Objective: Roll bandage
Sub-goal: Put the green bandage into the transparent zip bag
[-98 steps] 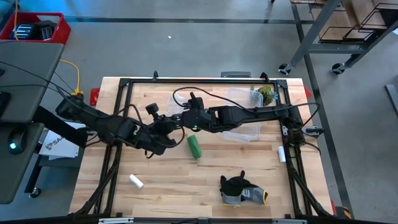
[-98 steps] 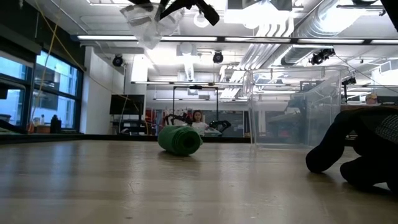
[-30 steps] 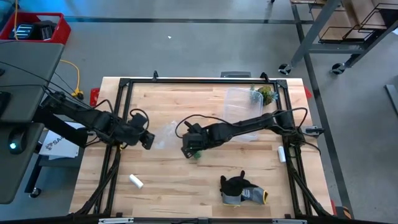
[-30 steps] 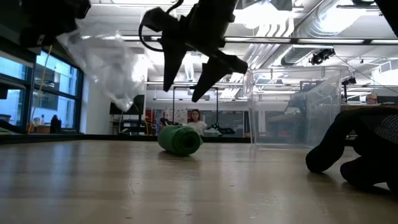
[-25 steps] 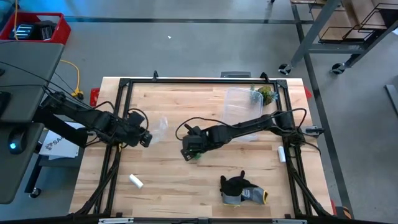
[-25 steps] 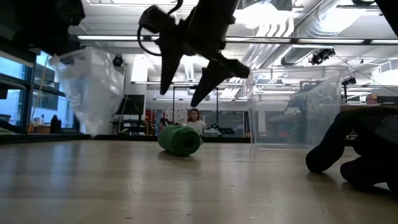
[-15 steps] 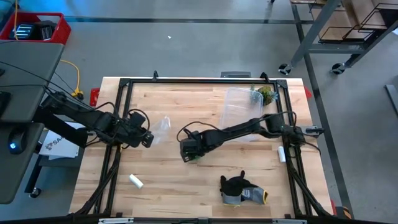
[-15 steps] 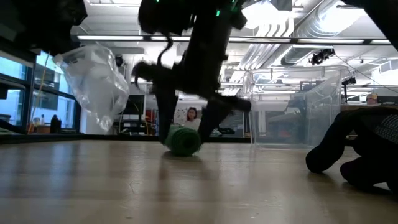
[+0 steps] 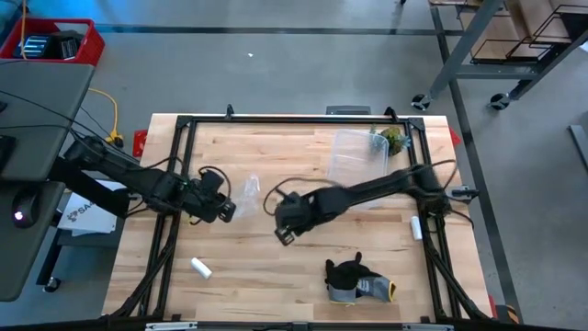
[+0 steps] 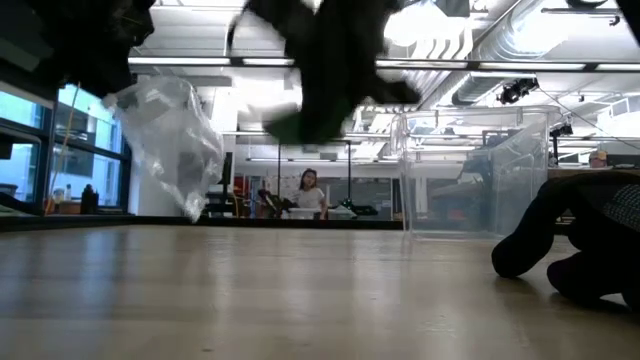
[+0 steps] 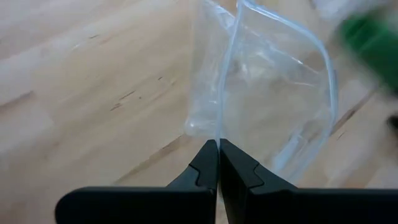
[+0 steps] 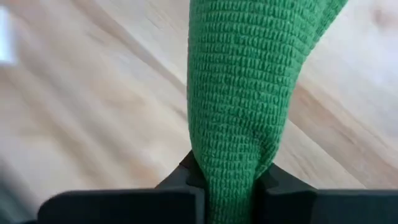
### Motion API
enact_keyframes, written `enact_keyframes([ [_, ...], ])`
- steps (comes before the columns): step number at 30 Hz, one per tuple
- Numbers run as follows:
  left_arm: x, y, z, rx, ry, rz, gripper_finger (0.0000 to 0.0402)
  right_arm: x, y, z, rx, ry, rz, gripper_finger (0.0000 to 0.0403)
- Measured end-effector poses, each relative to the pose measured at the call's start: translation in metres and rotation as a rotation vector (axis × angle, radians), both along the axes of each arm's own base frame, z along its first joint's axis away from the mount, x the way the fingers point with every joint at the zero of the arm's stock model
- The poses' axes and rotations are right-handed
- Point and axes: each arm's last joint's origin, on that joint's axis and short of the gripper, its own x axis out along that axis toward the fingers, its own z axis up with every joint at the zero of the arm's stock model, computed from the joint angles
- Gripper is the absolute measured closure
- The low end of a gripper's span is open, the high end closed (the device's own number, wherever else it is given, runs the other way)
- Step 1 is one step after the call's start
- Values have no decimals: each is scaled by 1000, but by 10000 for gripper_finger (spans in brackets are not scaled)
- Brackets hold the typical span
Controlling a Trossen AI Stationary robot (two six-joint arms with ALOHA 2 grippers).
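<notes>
The bandage [image 12: 239, 93] is a compact bright green roll, shut in my right gripper [image 9: 285, 225] above the table's middle. In the low view it shows as a blurred green patch [image 10: 290, 128] well above the tabletop. In the high view the gripper hides it. My left gripper [image 9: 226, 211], left of centre, is shut on a clear plastic bag [image 9: 248, 192]. The bag's mouth gapes toward the roll, which also shows in the left wrist view [image 11: 372, 42]. My left gripper pinches the bag's upper edge [image 11: 219, 132] between its two shut fingers. The bag [image 10: 172, 140] hangs slack from the gripper, clear of the table. My right gripper pinches the roll's knitted side [image 12: 229, 167] between its two fingers. The roll reaches forward past the fingertips and is lifted clear of the table.
A clear plastic box [image 9: 359, 169] stands right of centre, behind my right arm. A dark grey glove [image 9: 355, 279] lies near the front edge. One white cylinder [image 9: 201, 268] lies at the front left and another [image 9: 415, 227] at the right edge.
My right gripper has gone down onto the green roll, shut on it and lifted it clear of the table. My left gripper has moved a little toward the table's left with the bag, which swings below it.
</notes>
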Motion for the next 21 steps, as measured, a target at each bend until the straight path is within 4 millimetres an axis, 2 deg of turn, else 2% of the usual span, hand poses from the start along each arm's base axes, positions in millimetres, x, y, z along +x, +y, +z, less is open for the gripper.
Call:
enact_keyframes([
  [4, 17, -5, -6, 107, 47, -137, 401, -13, 0, 58, 62, -206, 15, 372],
  [6, 29, -8, -3, 190, 42, -184, 401, -17, 1, 81, 120, -307, 31, 372],
  [8, 44, -12, 3, 307, 43, -236, 401, -21, 1, 95, 168, -367, 31, 372],
  [11, 67, -18, 11, 509, 87, -315, 401, -18, 2, 102, 227, -428, 36, 372],
  [15, 92, -25, 26, 719, 149, -362, 401, -17, 1, 103, 298, -429, 21, 372],
  [21, 105, -36, 41, 868, 181, -408, 401, -20, 0, 109, 309, -437, -11, 372],
])
